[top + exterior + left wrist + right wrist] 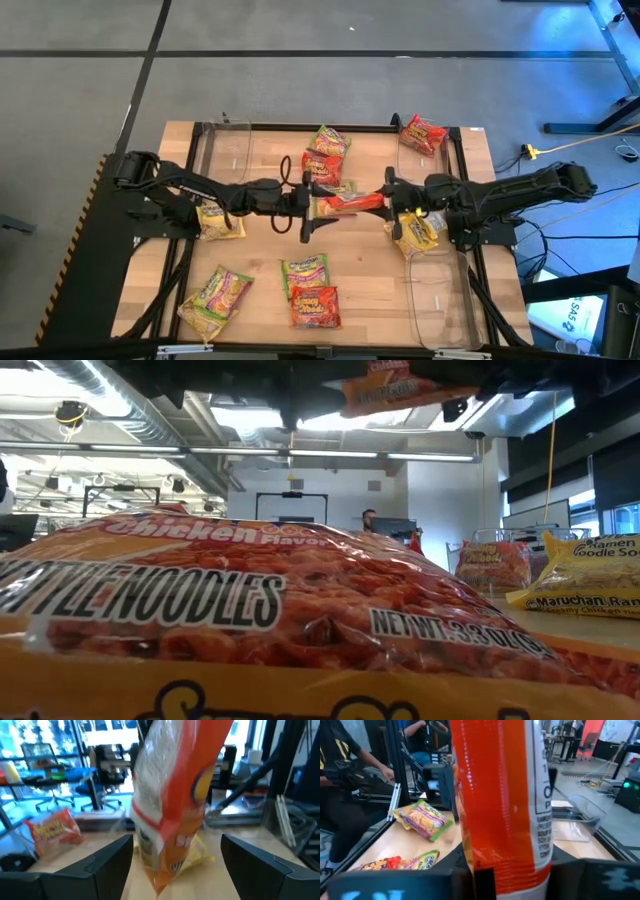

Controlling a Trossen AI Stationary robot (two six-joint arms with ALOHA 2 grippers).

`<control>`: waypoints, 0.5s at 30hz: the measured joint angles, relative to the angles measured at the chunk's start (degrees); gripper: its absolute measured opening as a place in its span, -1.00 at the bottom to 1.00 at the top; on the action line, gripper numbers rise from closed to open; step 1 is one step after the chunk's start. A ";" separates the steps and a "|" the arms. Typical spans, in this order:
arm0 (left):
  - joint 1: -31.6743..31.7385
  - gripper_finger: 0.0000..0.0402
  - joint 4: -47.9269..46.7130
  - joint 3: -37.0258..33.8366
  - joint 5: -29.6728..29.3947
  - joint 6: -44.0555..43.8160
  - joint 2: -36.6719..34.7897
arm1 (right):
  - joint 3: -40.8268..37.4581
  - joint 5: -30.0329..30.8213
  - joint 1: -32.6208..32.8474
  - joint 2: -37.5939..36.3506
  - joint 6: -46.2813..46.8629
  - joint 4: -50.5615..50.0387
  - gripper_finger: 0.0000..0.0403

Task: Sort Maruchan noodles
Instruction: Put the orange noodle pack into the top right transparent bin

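A red-orange noodle packet (350,203) hangs in the air above the table's middle, between my two grippers. My right gripper (388,203) is shut on it from the right. My left gripper (308,200) is open. Its fingers (110,857) stand on either side of the packet's left end (170,820) without touching it. The packet shows high up in the low view (385,390). Other packets lie flat on the table: red-orange (315,305), green-pink (305,270) and yellow (220,222). My right gripper pinches the red-orange packet's right end (495,865) between its two fingers, coming level from the table's right. The packet reaches out from the fingers toward the left gripper, turned on edge and lifted clear of the table.
Clear bins stand at the far left (228,150), far right (440,150) and near right (440,300). A red-orange packet (423,133) lies at the far right bin. More packets (418,232) lie at the far middle (328,140), near left (215,300) and under the right arm.
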 joint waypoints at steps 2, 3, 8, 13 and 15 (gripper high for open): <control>-0.18 0.47 1.42 0.35 0.09 0.24 0.44 | 0.00 -0.55 0.00 2.05 -0.15 3.89 -0.56; -0.18 0.47 1.95 0.68 -0.01 0.65 0.69 | 0.00 -1.13 0.00 2.71 -0.17 5.41 -0.56; -0.18 0.46 3.16 0.52 -0.70 0.87 0.86 | 0.04 -2.36 0.02 6.97 -0.29 12.49 -0.56; -0.29 0.29 4.60 0.52 -0.60 0.03 0.87 | 0.04 -1.86 0.00 9.77 -0.29 15.71 -0.56; -0.33 0.16 5.05 0.52 -0.44 0.03 0.85 | 0.04 -1.88 0.00 10.47 -0.29 16.42 -0.56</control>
